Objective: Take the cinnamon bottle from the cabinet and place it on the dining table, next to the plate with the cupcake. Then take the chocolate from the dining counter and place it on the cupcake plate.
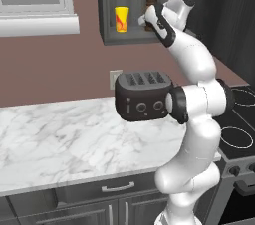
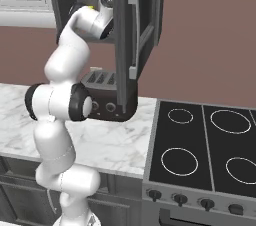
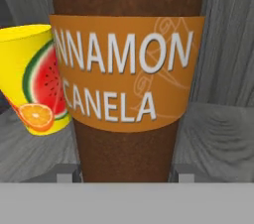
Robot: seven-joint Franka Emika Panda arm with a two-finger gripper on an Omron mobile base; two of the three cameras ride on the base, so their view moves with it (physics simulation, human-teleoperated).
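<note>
The task is judged to be at its first step: the cinnamon bottle (image 3: 127,69) is seen standing upright on the cabinet shelf (image 3: 218,124), so nothing has been carried to the dining table yet, and the chocolate part is wholly left to do; neither the plate with the cupcake nor the chocolate can be located from here. In the left base view the arm is raised into the open cabinet (image 1: 107,10) above the marble worktop (image 1: 60,139), and the end effector (image 1: 147,20) is met at the dark bottle (image 1: 149,6) near the right end of the shelf. In the hand view the bottle is framed directly ahead and very close, its brown body set between the two finger tips (image 3: 64,173), one at each side of its base. The end effector is judged to be pinching the cinnamon bottle, though actual contact of the pads cannot be made out with certainty. A yellow cup (image 3: 34,84) printed with fruit is stood just beside the bottle, toward the left end of the shelf. Below the cabinet a black toaster (image 1: 144,97) is seen at the back edge of the worktop. Lifting, withdrawal and transport are all judged to remain.
</note>
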